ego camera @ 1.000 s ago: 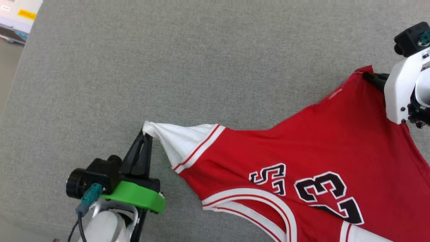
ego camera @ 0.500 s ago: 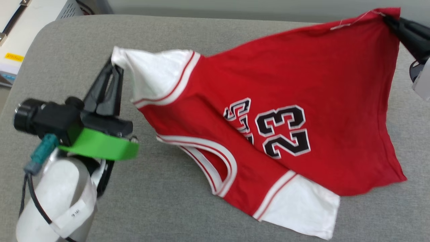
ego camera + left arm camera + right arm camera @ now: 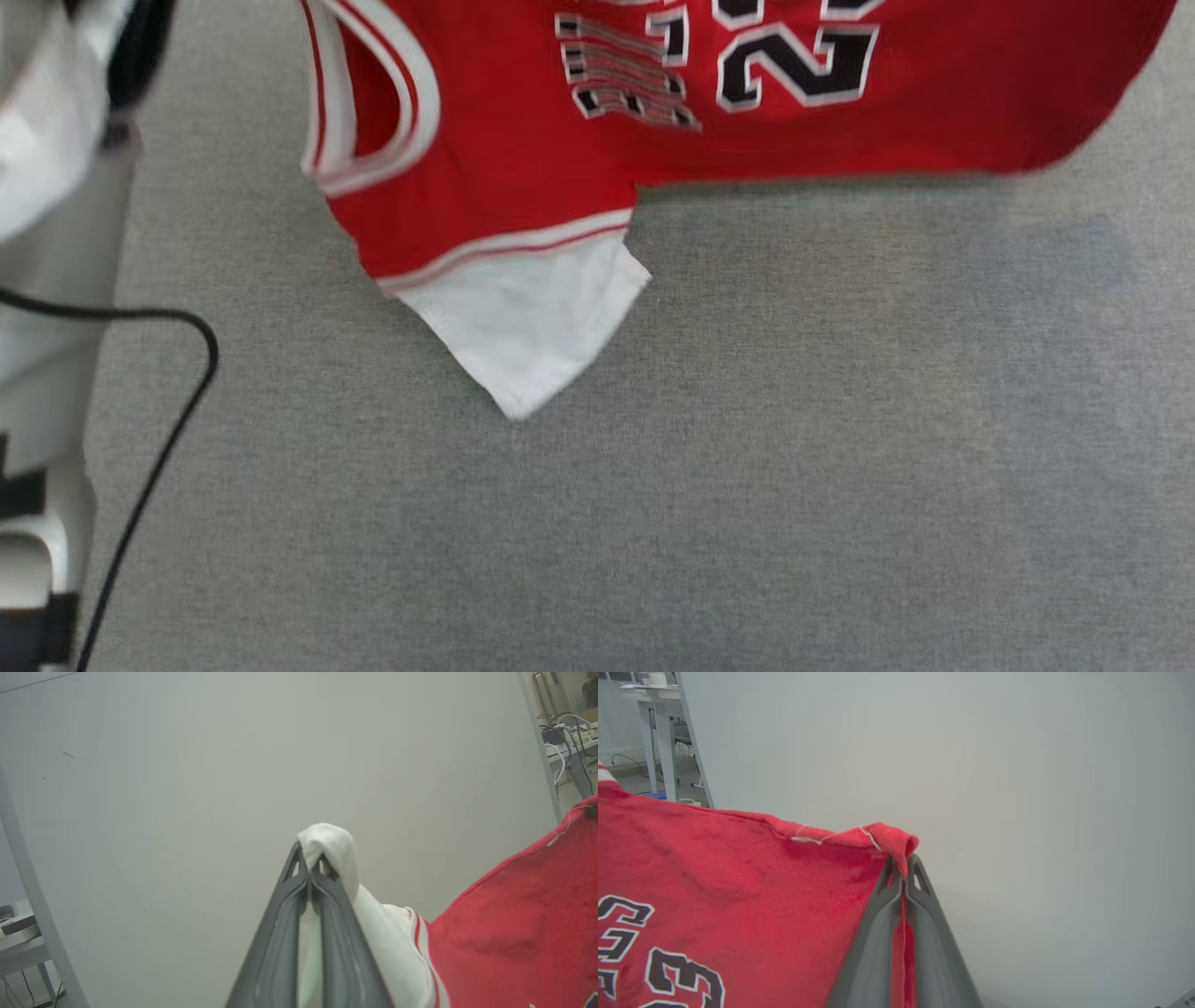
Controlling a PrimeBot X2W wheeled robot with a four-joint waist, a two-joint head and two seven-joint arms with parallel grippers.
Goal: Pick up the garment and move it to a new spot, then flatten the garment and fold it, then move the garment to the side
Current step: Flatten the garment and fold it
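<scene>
My left gripper is clamped on the white sleeve tip of the shirt, my right gripper pinched on a red hem corner; the cloth stretches between them, its other sleeve hanging below over the grey cushion

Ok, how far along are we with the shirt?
Pick-up looks done: the left pincer is shut on a white sleeve and the right pincer on a red corner, with the red T-shirt hanging between them over the grey fabric surface. In hand: carrying it to a new spot. Left: laying it flat, folding it, then moving it aside.
</scene>
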